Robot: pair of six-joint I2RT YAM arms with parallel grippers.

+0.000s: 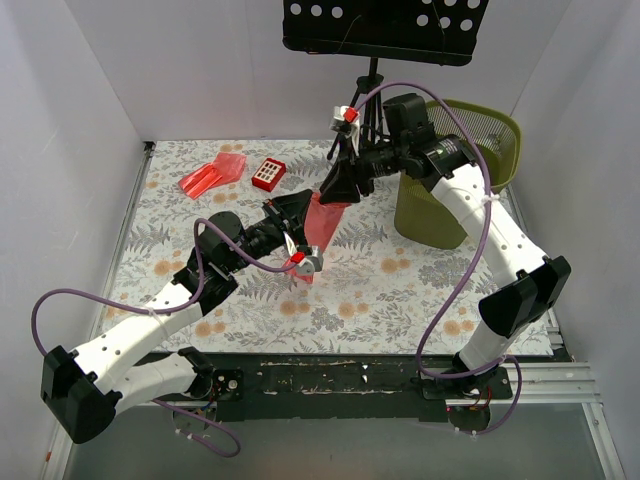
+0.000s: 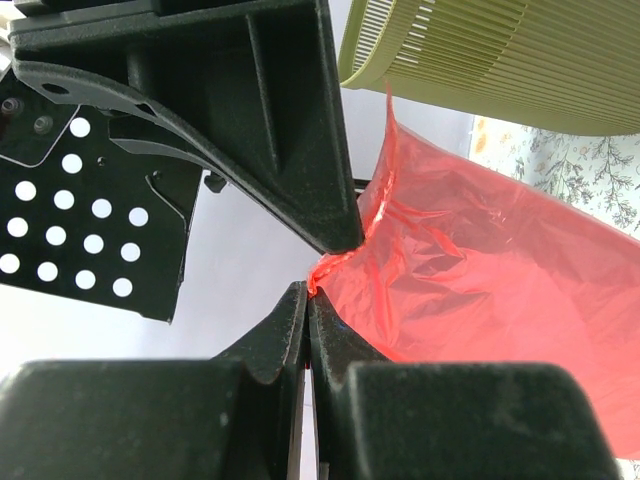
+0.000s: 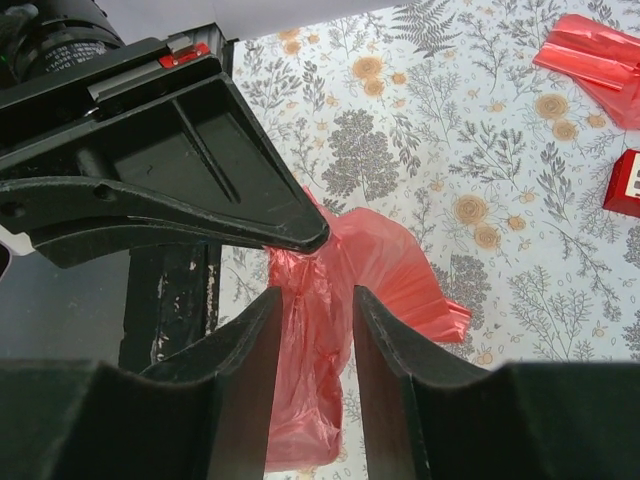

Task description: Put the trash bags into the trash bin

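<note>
Left end effector [image 2: 308, 290] is clamped tight on one corner of a trash bag [image 2: 470, 290]. The film runs lengthwise away from it into the right end effector [image 3: 315, 300], whose jaws stand half apart astride the film, apparently not yet pinching it. The trash bin [image 1: 480, 150] lies just beyond the right end effector, so I judge the right arm better placed to carry the bag over.

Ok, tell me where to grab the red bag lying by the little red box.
Pinch a fold of the bag, coming straight down from above. It lies flat on the table, so no edge offers itself from the side; only the creases seem to stand up.
</note>
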